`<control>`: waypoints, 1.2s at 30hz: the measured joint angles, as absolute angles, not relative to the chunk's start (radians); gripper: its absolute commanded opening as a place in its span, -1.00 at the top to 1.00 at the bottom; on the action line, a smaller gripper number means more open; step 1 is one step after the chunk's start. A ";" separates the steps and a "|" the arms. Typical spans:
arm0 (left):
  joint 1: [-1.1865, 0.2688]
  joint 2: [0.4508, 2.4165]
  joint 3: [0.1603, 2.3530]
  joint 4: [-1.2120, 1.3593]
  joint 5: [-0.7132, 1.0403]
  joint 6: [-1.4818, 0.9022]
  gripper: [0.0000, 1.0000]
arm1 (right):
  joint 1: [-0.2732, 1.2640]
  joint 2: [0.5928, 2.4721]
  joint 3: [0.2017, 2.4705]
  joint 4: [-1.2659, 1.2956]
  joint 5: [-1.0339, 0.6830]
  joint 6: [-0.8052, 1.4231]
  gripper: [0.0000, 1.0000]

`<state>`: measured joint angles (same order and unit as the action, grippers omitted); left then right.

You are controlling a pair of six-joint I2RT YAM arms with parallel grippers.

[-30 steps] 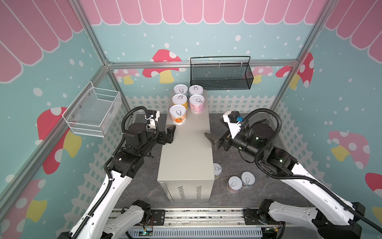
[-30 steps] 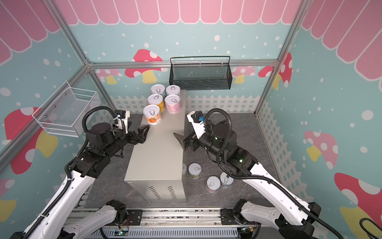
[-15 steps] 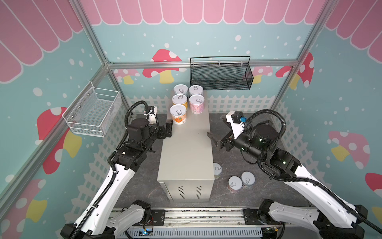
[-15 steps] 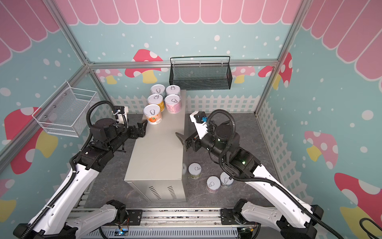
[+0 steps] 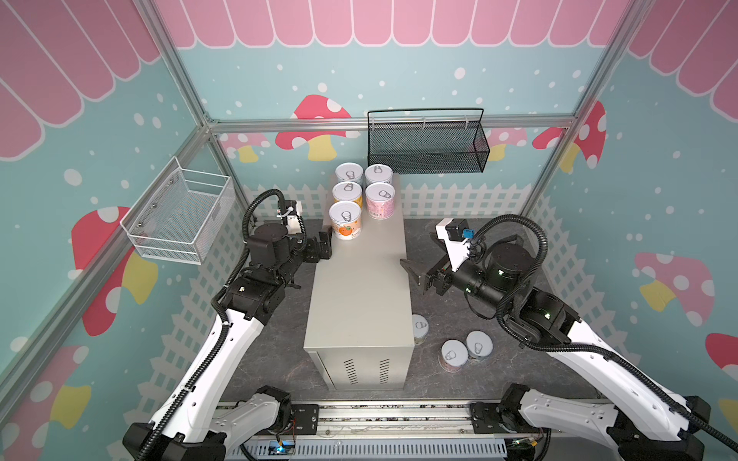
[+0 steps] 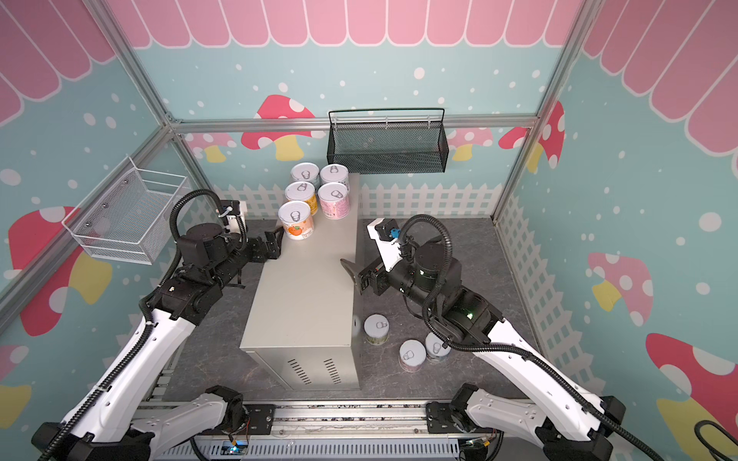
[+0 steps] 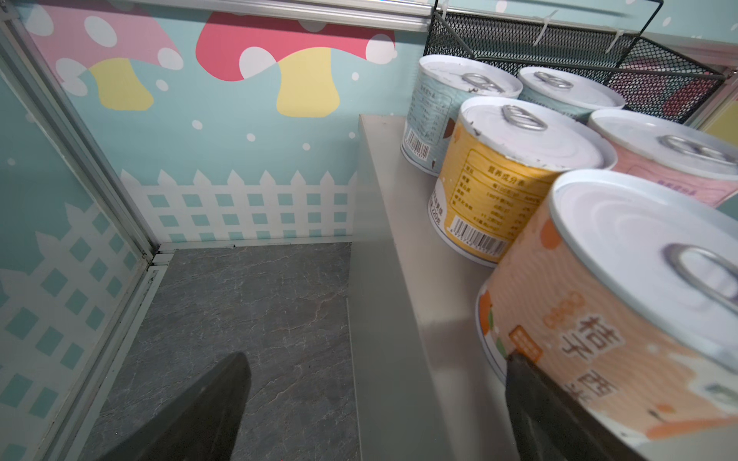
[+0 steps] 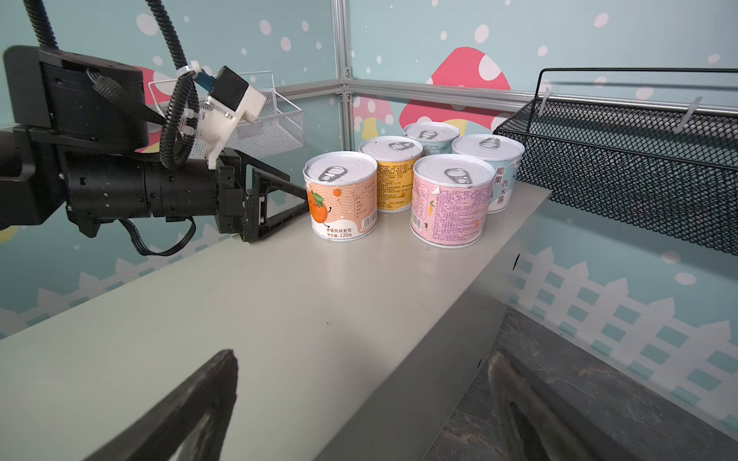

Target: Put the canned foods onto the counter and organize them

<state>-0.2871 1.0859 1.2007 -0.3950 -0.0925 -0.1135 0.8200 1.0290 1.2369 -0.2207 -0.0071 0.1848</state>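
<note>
Several cans stand grouped at the far end of the counter (image 5: 359, 287), the nearest being the orange-label can (image 5: 346, 225), with a pink-label can (image 5: 380, 201) to its right. Three more cans sit on the dark floor right of the counter: one (image 5: 419, 326) against its side and two (image 5: 453, 354) (image 5: 479, 345) further right. My left gripper (image 5: 325, 244) (image 7: 377, 355) is open at the counter's left edge, one finger (image 7: 535, 399) right beside the orange can (image 7: 599, 319). My right gripper (image 5: 413, 273) (image 8: 361, 354) is open and empty, straddling the counter's right edge.
A black mesh basket (image 5: 425, 147) hangs on the back wall just beyond the cans. A white wire basket (image 5: 179, 215) hangs on the left wall. White picket fencing lines the floor edges. The near half of the counter top is bare.
My left gripper has moved toward the far end of the counter and now sits beside the orange can. My right gripper has barely shifted.
</note>
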 measured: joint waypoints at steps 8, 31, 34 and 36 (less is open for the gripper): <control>-0.282 1.089 1.202 -0.394 -0.086 -0.117 -0.98 | 0.820 1.023 1.224 -0.222 -0.007 0.192 -0.99; -0.382 1.044 1.433 -0.770 0.056 -0.063 -0.98 | 0.723 1.153 1.376 -0.653 0.411 0.492 -0.99; -0.469 1.034 1.450 -0.828 0.131 -0.029 -0.98 | 0.632 1.138 1.324 -0.678 0.391 0.535 -0.99; -0.535 1.036 1.468 -0.873 0.177 -0.009 -0.99 | 0.603 1.121 1.267 -0.693 0.379 0.556 -0.99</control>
